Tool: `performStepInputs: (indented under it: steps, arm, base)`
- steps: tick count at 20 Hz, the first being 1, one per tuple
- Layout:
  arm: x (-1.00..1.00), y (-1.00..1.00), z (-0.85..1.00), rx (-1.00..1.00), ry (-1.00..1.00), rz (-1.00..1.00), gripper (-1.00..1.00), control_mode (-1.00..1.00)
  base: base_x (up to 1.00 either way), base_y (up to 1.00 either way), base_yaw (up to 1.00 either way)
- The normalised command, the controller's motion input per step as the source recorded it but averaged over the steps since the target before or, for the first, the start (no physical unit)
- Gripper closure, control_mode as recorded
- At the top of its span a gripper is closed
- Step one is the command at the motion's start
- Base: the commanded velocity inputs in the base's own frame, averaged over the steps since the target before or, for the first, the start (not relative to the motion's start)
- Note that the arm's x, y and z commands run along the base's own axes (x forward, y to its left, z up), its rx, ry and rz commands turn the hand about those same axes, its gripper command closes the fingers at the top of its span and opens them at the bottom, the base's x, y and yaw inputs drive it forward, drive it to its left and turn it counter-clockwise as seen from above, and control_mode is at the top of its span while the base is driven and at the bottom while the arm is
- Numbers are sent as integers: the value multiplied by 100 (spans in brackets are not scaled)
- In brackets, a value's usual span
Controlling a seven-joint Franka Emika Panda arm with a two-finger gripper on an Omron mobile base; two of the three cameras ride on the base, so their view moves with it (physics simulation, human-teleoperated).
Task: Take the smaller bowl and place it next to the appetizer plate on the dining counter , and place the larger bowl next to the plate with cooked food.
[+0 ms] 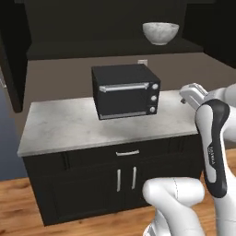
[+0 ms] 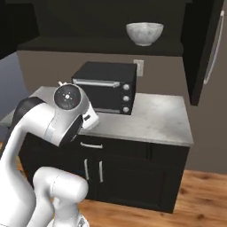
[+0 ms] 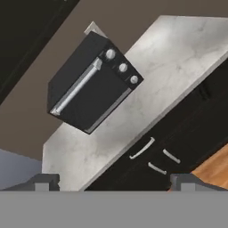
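The larger bowl [image 1: 160,32] [image 2: 144,33], grey-white and marbled, stands upright on a dark shelf high above the worktop. My gripper [image 3: 115,181] is open and holds nothing; its two dark fingertips sit wide apart. It hangs in front of the worktop, well below the bowl, and looks down on the black oven [image 3: 91,84]. In the left base view my hand [image 1: 191,95] is to the right of the oven. The smaller bowl, the appetizer plate, the plate with cooked food and the dining counter are out of view.
The black oven [image 1: 125,91] [image 2: 105,88] stands on a marble worktop [image 1: 60,124] [image 2: 159,117] over dark cabinets with a drawer and two doors [image 1: 126,177]. A tall dark cabinet [image 2: 201,48] flanks the right side. Wooden floor [image 2: 204,199] lies in front.
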Motion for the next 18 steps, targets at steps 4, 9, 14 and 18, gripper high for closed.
performStepInputs:
  steps: [4,9,14,18]
  arm:
    - [0,0,0,0,0,0,-100,100]
    - [0,0,0,0,0,0,-100,100]
    - [0,0,0,0,0,0,-100,100]
    - [0,0,0,0,0,0,-100,100]
  base:
    - [81,-7,-16]
    - [62,0,-19]
    - [75,0,-1]
    - [67,-2,0]
